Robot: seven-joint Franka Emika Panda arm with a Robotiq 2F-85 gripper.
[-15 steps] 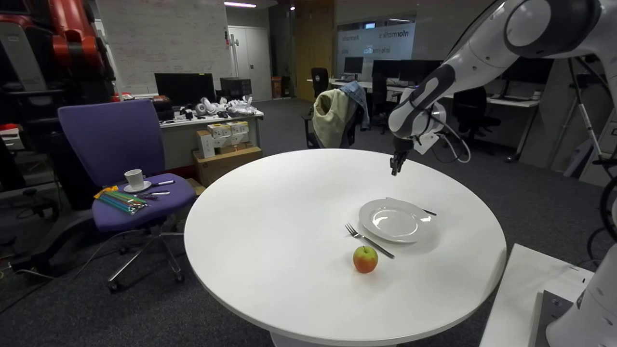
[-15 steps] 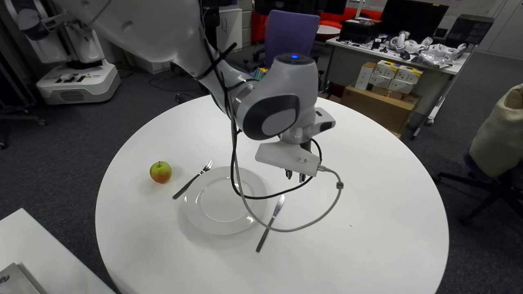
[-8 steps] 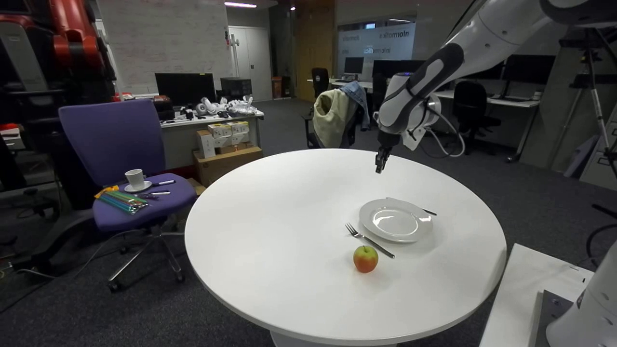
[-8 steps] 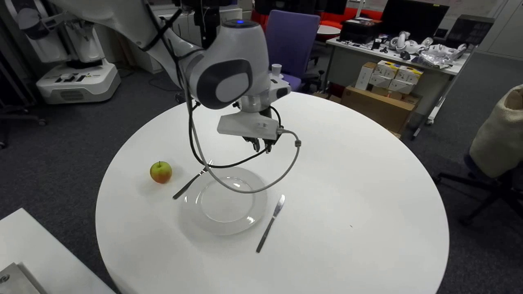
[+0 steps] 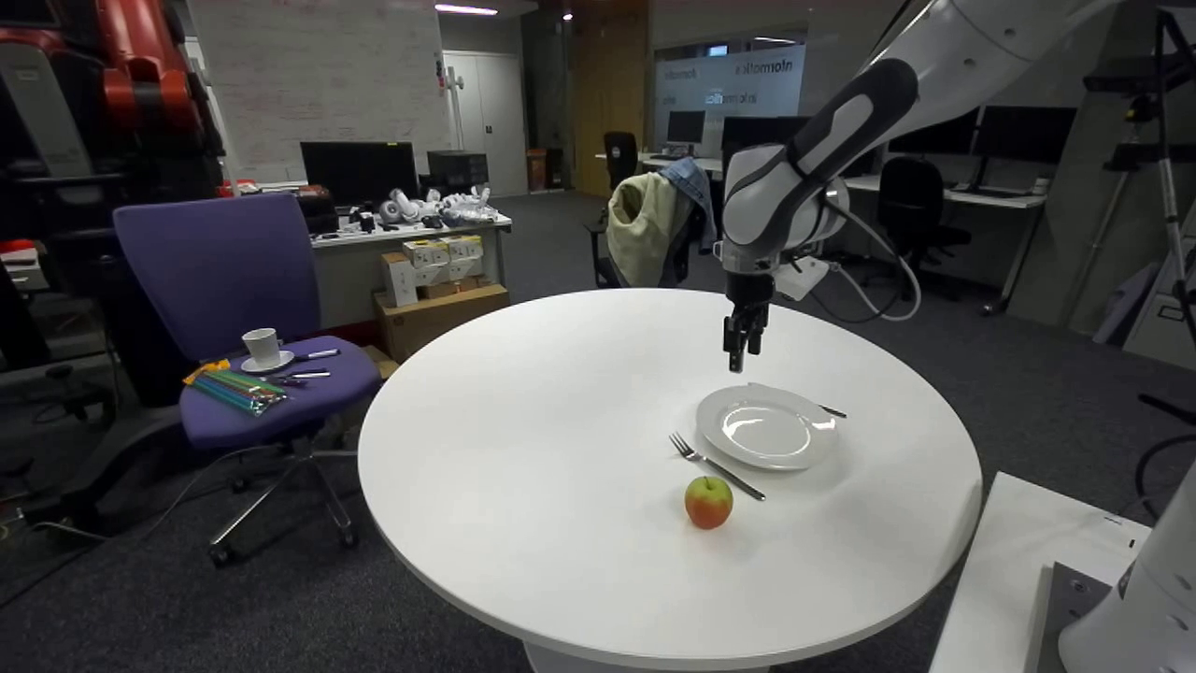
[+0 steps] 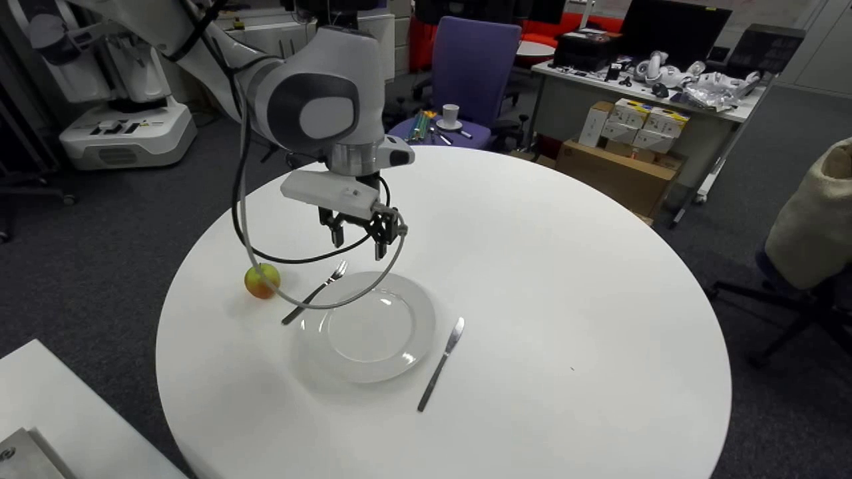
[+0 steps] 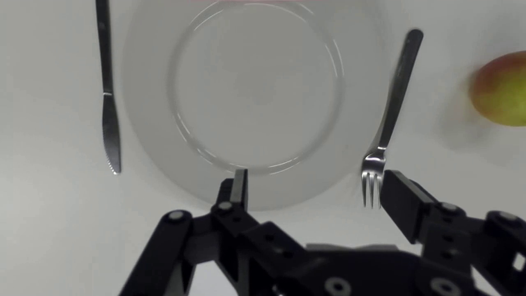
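Holding the gripper (image 7: 315, 185) empty with jaws wide apart, up near the fork (image 7: 390, 117) and white plate (image 7: 257, 82) on the table (image 6: 566, 279). Probably dealing with a stiff, slippery, breakable plate, fairly heavy, so calling for a pinch on the rim (image 7: 283, 191). Seeing the knife (image 7: 107, 86) beside the plate, and the apple (image 7: 501, 90) beyond the fork.

Black pincer (image 7: 316, 185), red-green apple (image 5: 708, 503), plate (image 7: 254, 82) seemingly white.

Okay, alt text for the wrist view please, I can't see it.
Open, empty gripper at the bottom, facing a white plate; a knife lies left of the plate, a fork on its right, and beyond that an apple, cut off by the picture's edge.
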